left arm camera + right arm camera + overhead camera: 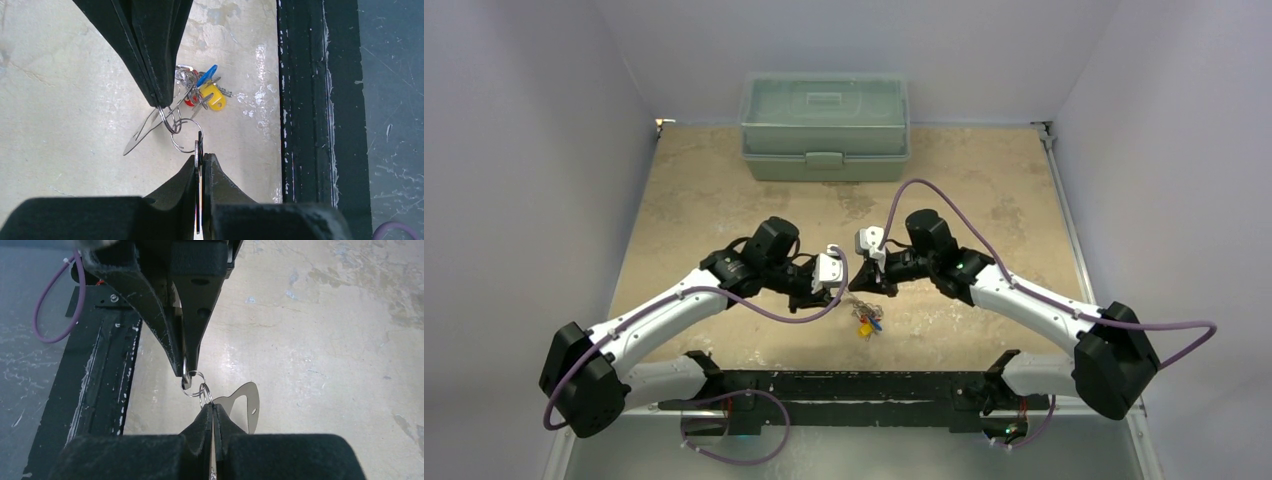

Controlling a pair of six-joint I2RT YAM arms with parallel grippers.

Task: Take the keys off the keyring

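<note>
Above the table's near middle, my left gripper (844,293) and right gripper (864,290) meet tip to tip. In the left wrist view my left gripper (200,156) is shut on a thin flat key (200,145), seen edge-on. That key hangs on a small wire ring (184,136). My right gripper (212,406) is shut on a linked small wire ring (204,391). The keyring (251,402), a flat grey metal loop, hangs beside the right fingers. The other keys (205,90), with red, blue and yellow tags, dangle below the rings over the table.
A pale green lidded box (824,125) stands at the back of the table. A black rail (854,385) runs along the near edge. Purple cables loop from both arms.
</note>
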